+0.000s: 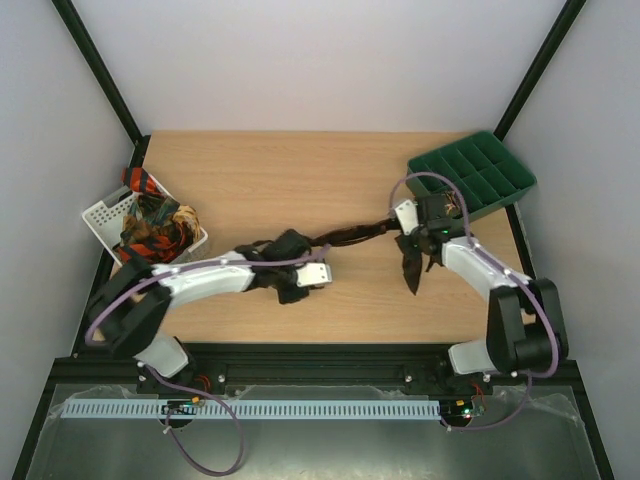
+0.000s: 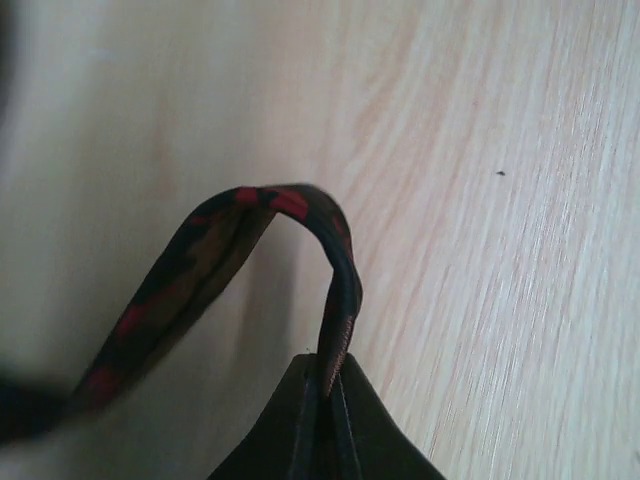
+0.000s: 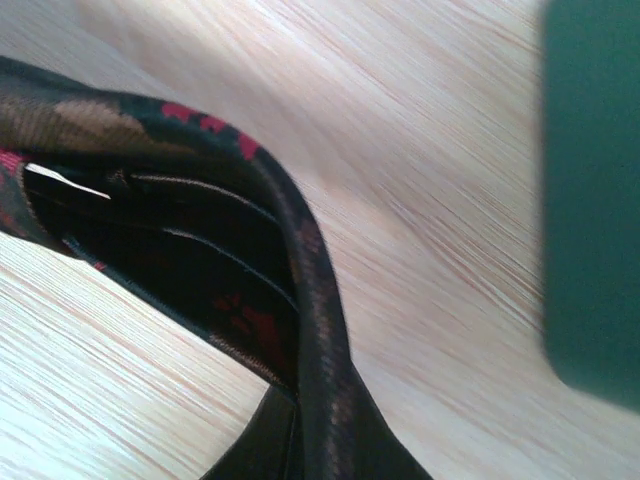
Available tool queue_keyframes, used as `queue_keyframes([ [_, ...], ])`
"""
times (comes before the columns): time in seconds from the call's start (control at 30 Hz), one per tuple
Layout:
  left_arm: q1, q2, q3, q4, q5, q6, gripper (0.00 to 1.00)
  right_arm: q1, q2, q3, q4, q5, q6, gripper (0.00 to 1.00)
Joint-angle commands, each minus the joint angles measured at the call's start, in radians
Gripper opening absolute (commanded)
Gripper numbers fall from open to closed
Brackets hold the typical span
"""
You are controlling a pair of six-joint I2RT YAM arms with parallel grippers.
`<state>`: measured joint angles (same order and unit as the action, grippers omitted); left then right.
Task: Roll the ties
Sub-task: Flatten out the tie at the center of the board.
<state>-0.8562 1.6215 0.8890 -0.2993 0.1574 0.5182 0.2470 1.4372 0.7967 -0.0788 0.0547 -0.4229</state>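
Wrist views cut off the fingers at the bottom edge. One dark tie (image 1: 350, 236) is stretched between two tools over the surface (image 1: 250, 180). The left tool (image 2: 322, 425) is clamped on its narrow part and the right tool (image 3: 315, 445) on its folded wide part. More ties (image 1: 158, 225) are tangled in one basket (image 1: 100, 215), count unclear. One tray (image 3: 590, 200), blurred.

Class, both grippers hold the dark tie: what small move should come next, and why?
Probably lower the tie flat onto the table. The left gripper and right gripper are both shut on it, and it loops twisted between them, so rolling likely needs it straightened first.
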Motion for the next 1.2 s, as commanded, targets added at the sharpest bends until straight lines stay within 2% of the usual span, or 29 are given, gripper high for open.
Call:
queue_keyframes([
  [0.0, 0.122, -0.269, -0.058, -0.039, 0.079, 0.036, 0.02, -0.135, -0.141, -0.038, -0.176, 0.032, -0.125, 0.01],
  [0.2, 0.365, -0.499, -0.119, -0.151, 0.293, 0.136, 0.02, -0.310, -0.286, -0.045, -0.358, 0.075, -0.351, 0.01],
  [0.33, 0.490, -0.538, -0.131, -0.224, 0.447, 0.191, 0.02, -0.397, -0.317, -0.051, -0.454, 0.116, -0.518, 0.01],
  [0.5, 0.601, -0.475, -0.138, -0.286, 0.536, 0.274, 0.02, -0.525, -0.214, 0.010, -0.563, 0.095, -0.647, 0.01],
  [0.6, 0.663, -0.401, -0.150, -0.277, 0.547, 0.333, 0.02, -0.576, -0.094, 0.014, -0.542, 0.097, -0.686, 0.02],
  [0.77, 0.643, -0.228, -0.187, -0.172, 0.507, 0.307, 0.03, -0.571, 0.131, -0.020, -0.511, 0.048, -0.664, 0.01],
  [0.9, 0.611, -0.100, -0.160, -0.139, 0.457, 0.270, 0.04, -0.563, 0.245, -0.049, -0.434, 0.071, -0.666, 0.01],
  [0.97, 0.607, -0.059, -0.147, -0.129, 0.423, 0.266, 0.10, -0.563, 0.275, -0.043, -0.408, 0.080, -0.666, 0.01],
  [1.03, 0.610, -0.044, -0.135, -0.118, 0.380, 0.258, 0.20, -0.563, 0.285, -0.033, -0.405, 0.071, -0.663, 0.05],
  [1.17, 0.630, -0.096, -0.095, -0.151, 0.341, 0.273, 0.47, -0.563, 0.255, -0.018, -0.426, 0.048, -0.666, 0.28],
])
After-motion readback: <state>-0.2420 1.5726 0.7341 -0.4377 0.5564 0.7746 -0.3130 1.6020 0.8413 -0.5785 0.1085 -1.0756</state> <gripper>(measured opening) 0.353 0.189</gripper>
